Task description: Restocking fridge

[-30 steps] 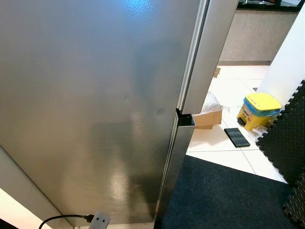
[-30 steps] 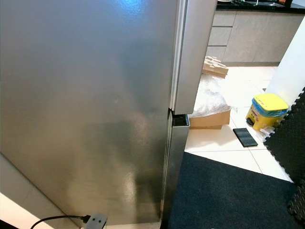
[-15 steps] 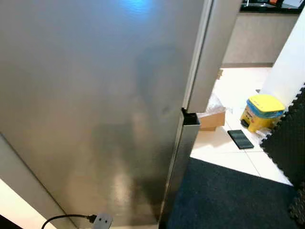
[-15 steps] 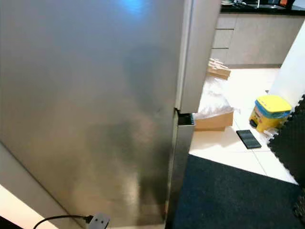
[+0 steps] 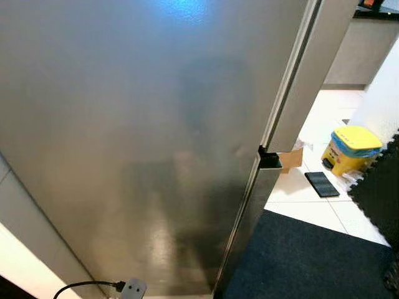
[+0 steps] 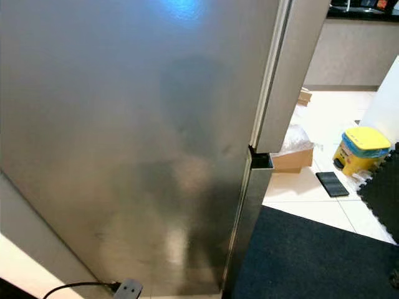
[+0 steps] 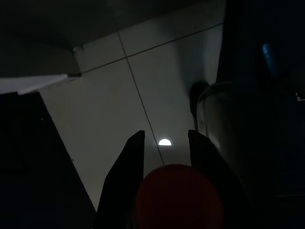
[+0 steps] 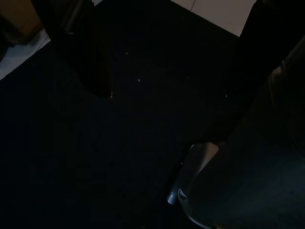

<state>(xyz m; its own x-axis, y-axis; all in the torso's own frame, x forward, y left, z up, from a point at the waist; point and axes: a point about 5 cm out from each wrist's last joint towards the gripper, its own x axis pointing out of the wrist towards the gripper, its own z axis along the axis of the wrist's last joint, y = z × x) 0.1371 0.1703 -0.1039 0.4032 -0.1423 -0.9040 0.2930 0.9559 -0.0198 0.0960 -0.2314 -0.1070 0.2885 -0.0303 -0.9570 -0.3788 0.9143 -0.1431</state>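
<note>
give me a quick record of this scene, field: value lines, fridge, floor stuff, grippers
fridge: steel door shut, close in front
floor beyond fridge: cardboard box, yellow tub, flat black thing
mat: dark mat on pale tiles
cable: black plug on the robot's own body
left gripper: points at the floor, holds a red round thing
right gripper: arm moving, view dark

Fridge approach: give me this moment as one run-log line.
fridge door: shut, close ahead | left gripper: holds red object, pointing at floor | yellow bin: right on tiles
</note>
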